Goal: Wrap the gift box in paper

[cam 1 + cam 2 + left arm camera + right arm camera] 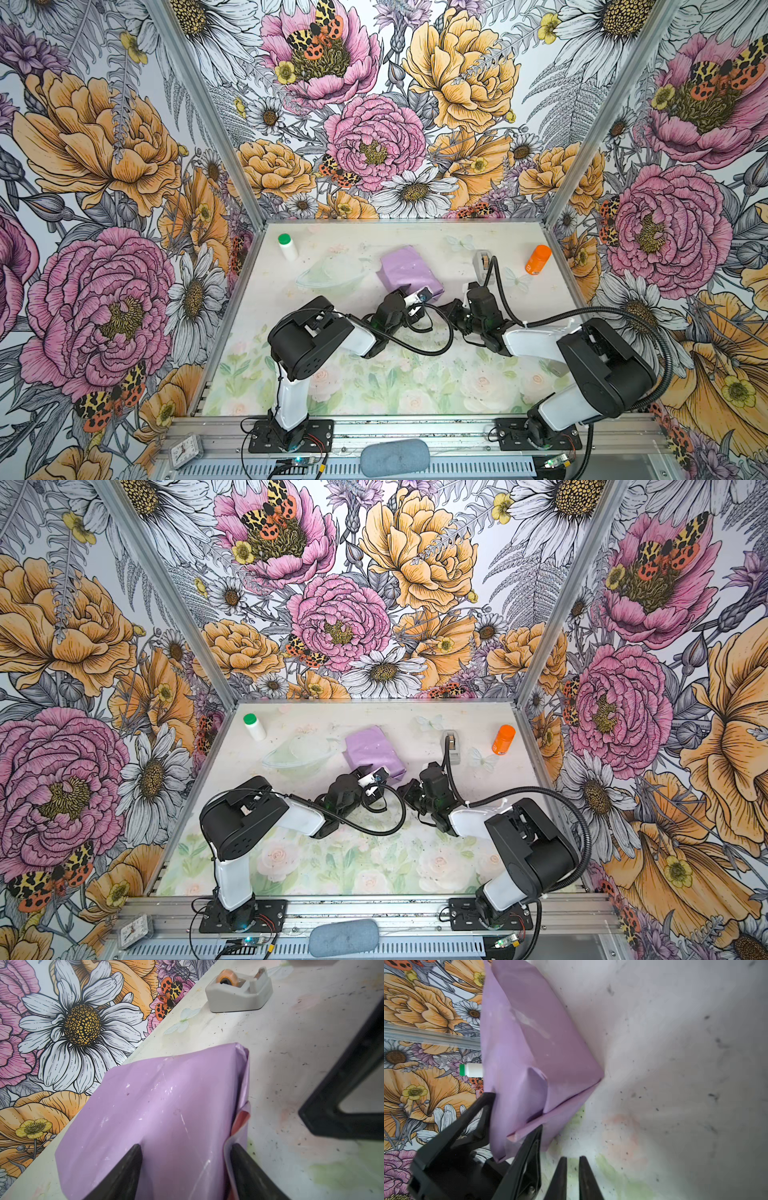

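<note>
Landmark: tape dispenser (483,264), grey, toward the back of the table (374,374).
White bottle (287,246): far left of the tape dispenser, clear of the work.
Paper (409,270): lilac, already folded into a parcel left of the tape dispenser and apart from it.
Gift box: hidden under the paper, so it sits left of the tape dispenser.
Loose flap (241,1124): on the parcel's end facing the tape dispenser side, lifting a little and not flat.
Left gripper (186,1145): jaws wide, astride the parcel's near end. One finger rests on the top face, the other sits at the flap. Cannot tell whether it clamps firmly.
Right gripper (573,1158): fingers almost together, nothing between them. It is low over the table, in front and left of the tape dispenser, just beside the parcel.
Orange bottle (538,259): right of the tape dispenser, unused.
Step, judged: closing the last end.
Method: steady the parcel with the left gripper and press the flap flat. Send the right gripper for tape only once the fold holds.
Caution: the paper is thin, so press gently and do not drag it.
</note>
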You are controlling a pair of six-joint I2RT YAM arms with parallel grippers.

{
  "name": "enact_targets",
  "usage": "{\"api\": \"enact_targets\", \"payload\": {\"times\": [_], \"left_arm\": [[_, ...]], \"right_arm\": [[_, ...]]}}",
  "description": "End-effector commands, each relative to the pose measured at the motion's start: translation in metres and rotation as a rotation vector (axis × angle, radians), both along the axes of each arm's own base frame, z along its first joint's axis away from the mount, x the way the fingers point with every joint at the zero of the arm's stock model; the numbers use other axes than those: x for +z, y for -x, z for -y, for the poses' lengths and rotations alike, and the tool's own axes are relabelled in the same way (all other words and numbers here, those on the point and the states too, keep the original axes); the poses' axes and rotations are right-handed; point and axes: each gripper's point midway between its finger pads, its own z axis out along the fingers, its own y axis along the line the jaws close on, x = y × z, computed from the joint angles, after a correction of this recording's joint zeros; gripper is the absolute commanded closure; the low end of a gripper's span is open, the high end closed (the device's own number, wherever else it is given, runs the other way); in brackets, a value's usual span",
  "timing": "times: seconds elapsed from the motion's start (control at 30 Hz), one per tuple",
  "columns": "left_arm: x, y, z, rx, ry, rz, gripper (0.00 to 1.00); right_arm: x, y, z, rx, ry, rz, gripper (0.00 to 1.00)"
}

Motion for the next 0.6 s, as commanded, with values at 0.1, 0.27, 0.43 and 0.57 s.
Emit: {"api": "enact_targets", "payload": {"times": [0.1, 0.27, 0.43, 0.57], "left_arm": [[-0.083, 0.026, -0.03, 0.012, -0.126, -0.263, 0.32], [-0.081, 0.026, -0.028, 0.007, -0.101, -0.266, 0.31], [-0.07, 0.027, -0.024, -0.012, -0.05, -0.26, 0.28], [-0.052, 0.026, -0.019, -0.032, -0.013, -0.232, 0.19]], "right_arm": [[0.012, -0.031, -0.021, 0.011, -0.015, 0.088, 0.93], [0.015, -0.043, -0.03, 0.012, -0.024, 0.114, 0.97], [0.012, -0.046, -0.033, 0.011, -0.024, 0.118, 0.99], [0.013, -0.047, -0.032, 0.004, -0.019, 0.124, 0.99]]}}
